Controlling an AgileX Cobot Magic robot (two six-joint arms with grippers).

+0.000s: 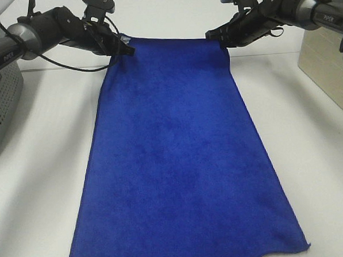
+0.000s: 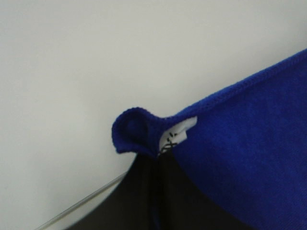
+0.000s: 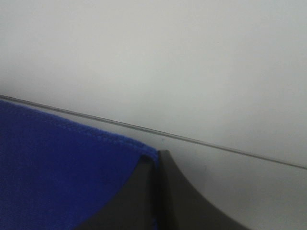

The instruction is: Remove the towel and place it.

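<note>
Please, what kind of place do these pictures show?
Probably a robot test bench indoors, not a home. A bare white table carries only staged items: a blue towel held at two corners by the left gripper and right gripper, a grey perforated basket, and a pale box.

Grey basket at the left edge, pale box at the right, on a white surface.
A grey perforated plastic basket (image 1: 1, 108) sits at the left edge of the frame, cut off by it, its wall dotted with small round holes. A pale beige, wood-grain box (image 1: 329, 65) stands at the upper right edge, also cropped. Both rest on the plain white surface (image 1: 42, 181), well apart from each other.
</note>
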